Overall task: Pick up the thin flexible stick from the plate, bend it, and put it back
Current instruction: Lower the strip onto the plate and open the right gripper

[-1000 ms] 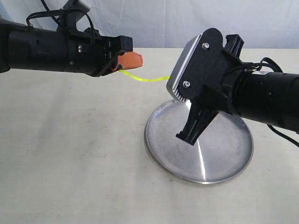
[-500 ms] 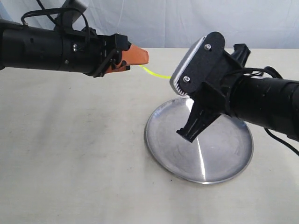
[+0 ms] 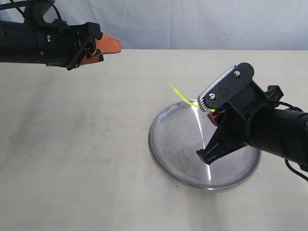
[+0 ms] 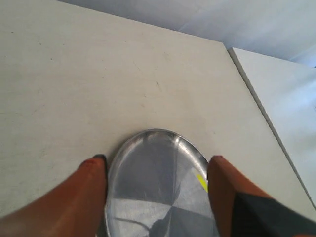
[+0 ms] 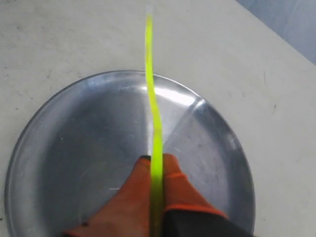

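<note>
The thin yellow-green stick [image 3: 179,94] juts out leftward over the far rim of the silver plate [image 3: 175,139], its free end in the air. My right gripper [image 3: 211,116] hangs over the plate and is shut on the stick's other end. In the right wrist view the stick [image 5: 150,79] runs straight out from the pinched orange fingertips of the right gripper [image 5: 157,158] across the plate [image 5: 84,148], with a slight kink. My left gripper [image 3: 108,48] is high at the far left, open and holding nothing. Its wrist view frames the plate [image 4: 148,173] between the spread fingers of the left gripper [image 4: 157,159].
The plate rests on a plain pale tabletop [image 3: 77,144]. A light blue backdrop [image 3: 192,24] runs behind the table's far edge. The right arm's black body [image 3: 279,134] reaches over the plate's right side.
The left gripper has let go of the stick and drawn back to the left. The right gripper has dropped lower over the plate, carrying the stick alone.
</note>
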Motion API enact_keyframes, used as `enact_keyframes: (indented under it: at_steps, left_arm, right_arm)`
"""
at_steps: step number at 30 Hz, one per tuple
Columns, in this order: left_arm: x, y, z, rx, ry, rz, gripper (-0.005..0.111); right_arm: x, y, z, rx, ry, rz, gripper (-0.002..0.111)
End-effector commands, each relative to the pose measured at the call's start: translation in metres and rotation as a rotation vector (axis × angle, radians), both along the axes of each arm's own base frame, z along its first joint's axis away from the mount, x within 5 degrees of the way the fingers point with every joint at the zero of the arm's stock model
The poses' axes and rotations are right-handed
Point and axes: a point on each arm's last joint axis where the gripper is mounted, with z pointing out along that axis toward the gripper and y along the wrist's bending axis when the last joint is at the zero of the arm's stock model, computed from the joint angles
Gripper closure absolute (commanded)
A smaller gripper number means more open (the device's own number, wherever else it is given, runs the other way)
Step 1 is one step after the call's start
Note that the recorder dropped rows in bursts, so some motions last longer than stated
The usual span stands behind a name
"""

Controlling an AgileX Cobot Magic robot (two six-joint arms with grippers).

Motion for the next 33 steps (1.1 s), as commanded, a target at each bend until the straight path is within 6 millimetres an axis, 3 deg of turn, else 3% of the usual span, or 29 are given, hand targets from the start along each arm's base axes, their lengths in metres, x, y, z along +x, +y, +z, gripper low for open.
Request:
enact_keyframes:
  at_steps: [1,17,20,25,27,33]
  left_arm:
    - [0.0,0.001,0.0,-0.003,0.001,-0.004,0.049]
    - [-0.004,-0.002,0.001,-0.006,0.005,-0.061,0.049]
    - [-0.004,-0.003,0.001,-0.009,0.006,-0.069,0.051]
    - [-0.005,-0.003,0.001,-0.007,0.005,-0.073,0.051]
    - [-0.005,-0.003,0.001,-0.006,0.005,-0.073,0.051]
    - [-0.005,-0.003,0.0,-0.003,0.005,-0.075,0.051]
  right_arm:
    - [0.0,-0.001,-0.011,-0.014,0.041,-0.019,0.109]
    - [0.011,0.001,-0.063,-0.197,0.199,-0.038,0.109]
    - [0.013,0.0,-0.064,-0.202,0.201,-0.068,0.097]
    - [0.017,0.0,-0.06,-0.204,0.183,-0.107,0.056]
    - [0.021,-0.002,-0.056,-0.209,0.158,-0.162,0.049]
    - [0.03,-0.008,-0.038,-0.243,0.078,-0.261,0.047]
